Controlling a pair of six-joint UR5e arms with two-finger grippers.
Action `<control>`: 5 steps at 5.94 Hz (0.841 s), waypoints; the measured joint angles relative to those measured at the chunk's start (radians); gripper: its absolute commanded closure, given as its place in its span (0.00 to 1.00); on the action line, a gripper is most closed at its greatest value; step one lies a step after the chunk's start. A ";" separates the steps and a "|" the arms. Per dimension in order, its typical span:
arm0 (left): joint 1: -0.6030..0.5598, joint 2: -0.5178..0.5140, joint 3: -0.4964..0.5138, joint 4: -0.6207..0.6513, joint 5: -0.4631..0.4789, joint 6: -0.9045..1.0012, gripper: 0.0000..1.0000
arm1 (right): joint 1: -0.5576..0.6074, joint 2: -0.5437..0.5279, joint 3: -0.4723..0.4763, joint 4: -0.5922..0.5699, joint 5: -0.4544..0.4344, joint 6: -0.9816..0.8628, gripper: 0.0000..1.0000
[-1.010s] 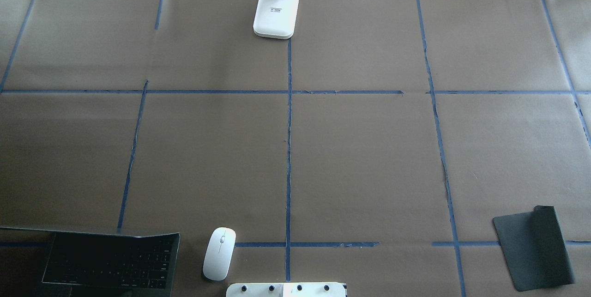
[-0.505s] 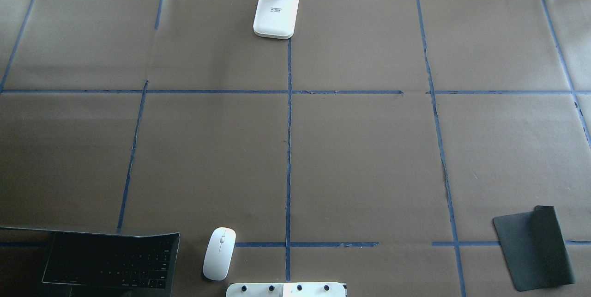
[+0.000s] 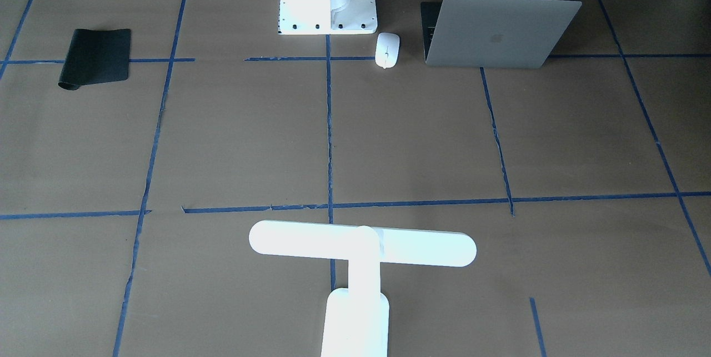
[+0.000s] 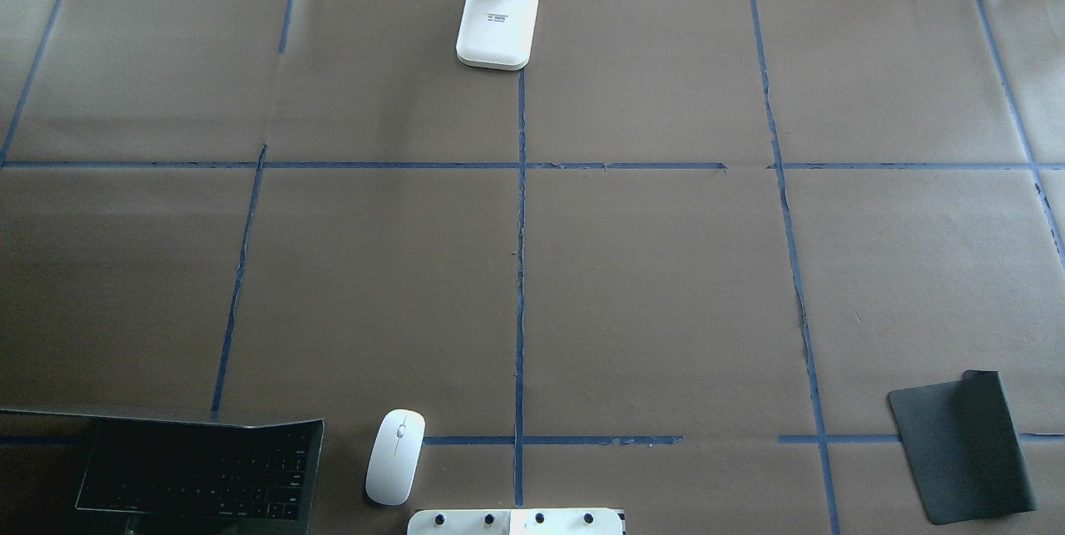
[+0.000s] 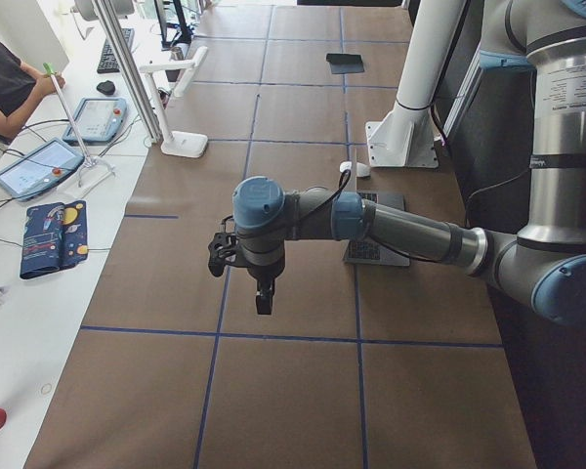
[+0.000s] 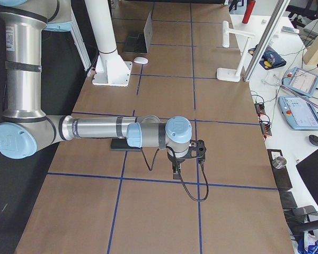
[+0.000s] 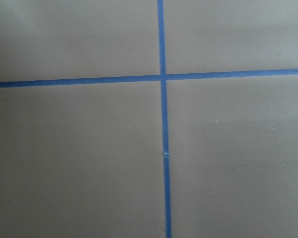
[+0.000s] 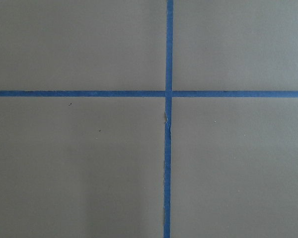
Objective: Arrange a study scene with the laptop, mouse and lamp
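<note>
The grey laptop (image 4: 200,468) stands open at the near left table edge; its lid with the logo shows in the front view (image 3: 500,32). The white mouse (image 4: 395,457) lies just right of it in the top view. The white T-shaped lamp (image 3: 361,243) stands at the far middle edge; its base shows overhead (image 4: 497,23). My left gripper (image 5: 263,303) hangs over bare paper past the laptop's end of the table. My right gripper (image 6: 176,170) hangs over paper near the mat's end. Both show only in side views, so I cannot tell if they are open.
A black mat (image 4: 961,448) lies at the near right, one corner curled. The white bolted pedestal (image 4: 516,522) sits at the near middle edge. Blue tape lines grid the brown paper. Both wrist views show only paper and a tape cross. A side bench (image 5: 54,166) holds tablets.
</note>
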 measured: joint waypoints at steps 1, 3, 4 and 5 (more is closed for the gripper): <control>0.014 0.023 -0.114 0.060 -0.001 -0.097 0.00 | 0.000 0.000 -0.001 0.000 0.000 0.000 0.00; 0.107 0.068 -0.287 0.093 -0.002 -0.374 0.00 | 0.000 0.000 -0.003 -0.001 0.012 0.000 0.00; 0.147 0.075 -0.331 0.094 -0.002 -0.525 0.00 | 0.000 0.000 -0.005 -0.001 0.041 0.000 0.00; 0.180 0.084 -0.367 0.095 -0.002 -0.667 0.00 | 0.000 -0.002 -0.003 0.000 0.067 0.000 0.00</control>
